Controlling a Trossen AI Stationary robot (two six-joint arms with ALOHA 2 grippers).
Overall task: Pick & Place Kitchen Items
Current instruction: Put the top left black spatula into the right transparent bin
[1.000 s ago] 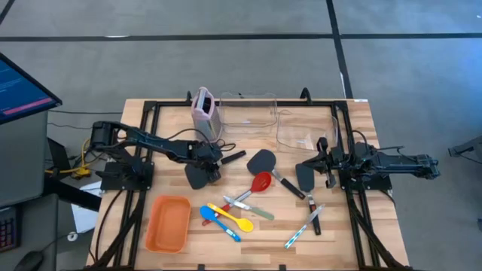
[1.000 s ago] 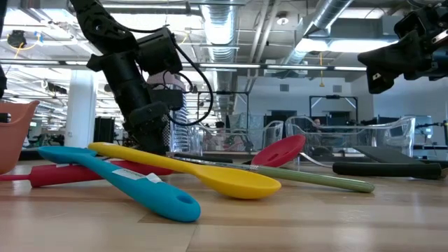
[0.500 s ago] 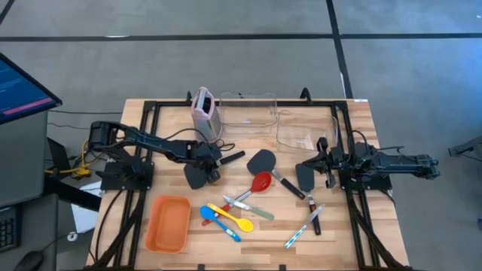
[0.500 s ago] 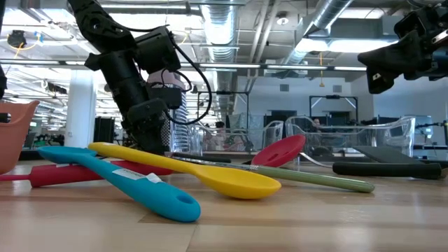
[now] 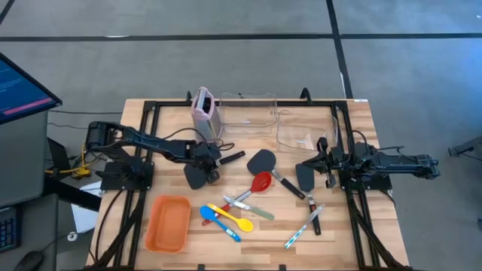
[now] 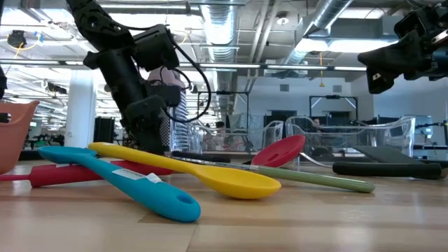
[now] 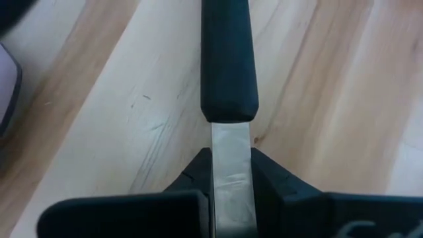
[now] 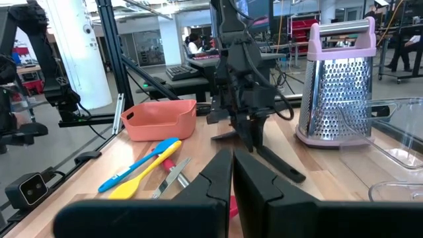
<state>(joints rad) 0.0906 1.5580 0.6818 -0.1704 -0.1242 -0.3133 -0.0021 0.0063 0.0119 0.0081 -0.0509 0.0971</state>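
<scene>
Gripping the black spatula (image 5: 197,175) by its metal neck with our left gripper (image 7: 231,192) near the grater (image 5: 204,111), we must lift next, while our right gripper (image 8: 232,173) waits pressed together.

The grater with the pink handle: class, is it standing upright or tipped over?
Upright. The grater stands on its wide base on the table, pink handle on top, beside the clear bin.

tray (image 5: 167,223) left of spoons (image 5: 226,218), bins (image 5: 248,111) behind
</scene>
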